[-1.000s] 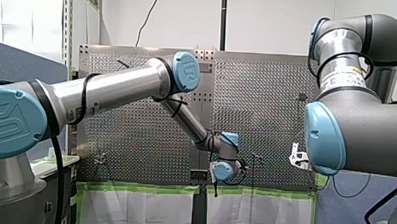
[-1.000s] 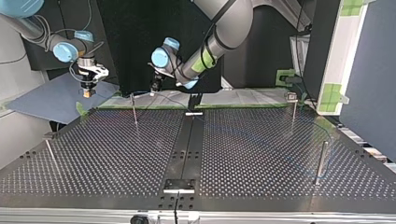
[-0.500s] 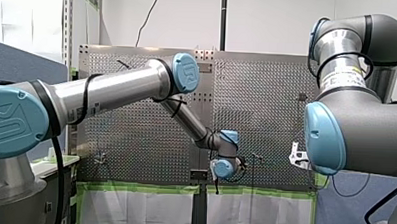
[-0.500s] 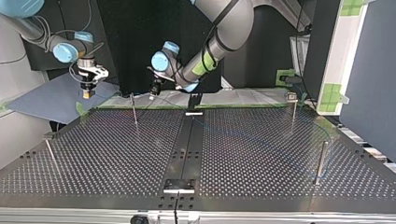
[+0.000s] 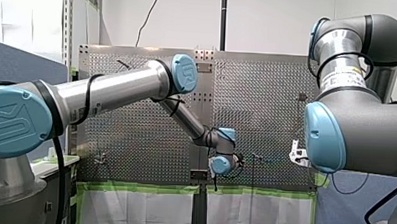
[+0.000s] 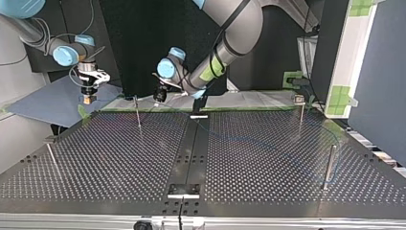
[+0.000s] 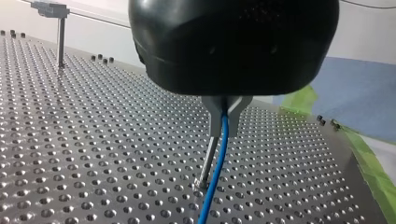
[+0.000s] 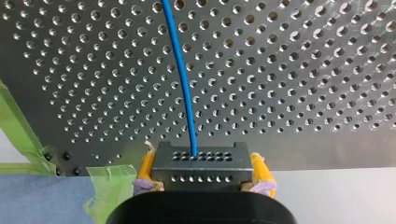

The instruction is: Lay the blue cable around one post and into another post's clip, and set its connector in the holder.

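Note:
The blue cable point(image 7: 217, 168) runs through the metal fingertips of my left gripper point(image 7: 224, 112), which is shut on it just above a thin post point(image 7: 207, 163). In the top view my left gripper point(image 6: 157, 96) hovers beside the far post point(image 6: 138, 112) at the table's back edge. My right gripper point(image 8: 201, 179) is shut with its yellow pads point(image 8: 260, 169) on the dark connector point(image 8: 201, 163), and the cable point(image 8: 182, 79) leads away from it over the plate. It hangs off the table's far corner at the top view's left point(image 6: 87, 93).
A post with a clip point(image 6: 300, 111) stands at the top view's far right, a thicker post point(image 6: 329, 165) nearer on the right, and a slanted one point(image 6: 51, 158) near left. A small bracket plate point(image 6: 183, 190) sits on the centre rail near the front edge. Green tape point(image 8: 18, 126) lines the table edge.
My left gripper has edged a little further out over the plate with the cable. My right gripper has barely shifted.

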Tool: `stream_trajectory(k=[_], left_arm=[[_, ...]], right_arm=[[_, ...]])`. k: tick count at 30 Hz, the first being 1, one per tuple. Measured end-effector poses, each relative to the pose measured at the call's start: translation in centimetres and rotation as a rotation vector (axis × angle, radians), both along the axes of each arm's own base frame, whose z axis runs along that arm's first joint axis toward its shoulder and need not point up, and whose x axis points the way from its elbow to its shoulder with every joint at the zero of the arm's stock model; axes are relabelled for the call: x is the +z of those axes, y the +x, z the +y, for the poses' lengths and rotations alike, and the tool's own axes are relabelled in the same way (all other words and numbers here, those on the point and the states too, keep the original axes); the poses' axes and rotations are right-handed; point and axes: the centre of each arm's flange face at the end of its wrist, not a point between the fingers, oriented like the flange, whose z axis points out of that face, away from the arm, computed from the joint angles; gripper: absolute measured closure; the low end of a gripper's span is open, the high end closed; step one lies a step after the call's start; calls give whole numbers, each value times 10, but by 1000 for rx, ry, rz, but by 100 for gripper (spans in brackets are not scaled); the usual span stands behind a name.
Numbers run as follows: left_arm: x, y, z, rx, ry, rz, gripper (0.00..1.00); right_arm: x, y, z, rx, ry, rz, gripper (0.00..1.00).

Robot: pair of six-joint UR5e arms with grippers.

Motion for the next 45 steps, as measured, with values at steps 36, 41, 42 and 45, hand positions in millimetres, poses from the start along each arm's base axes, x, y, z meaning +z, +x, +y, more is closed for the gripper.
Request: stream_trajectory(k=[36,41,42,45], left_arm=[[-8,-1,13,19,96,11,0],[-5,-10,9,2,153,12,0],[-3,-12,7,-2,162,11,0],[2,-19,5,-14,197,13,0]], right_arm=[[4,9,-4,16,-3,-5,100],[3,12,-4,20,-2,-6,100],[3,12,-3,21,-1,-5,100],[3,13,-3,23,0,-5,100]])
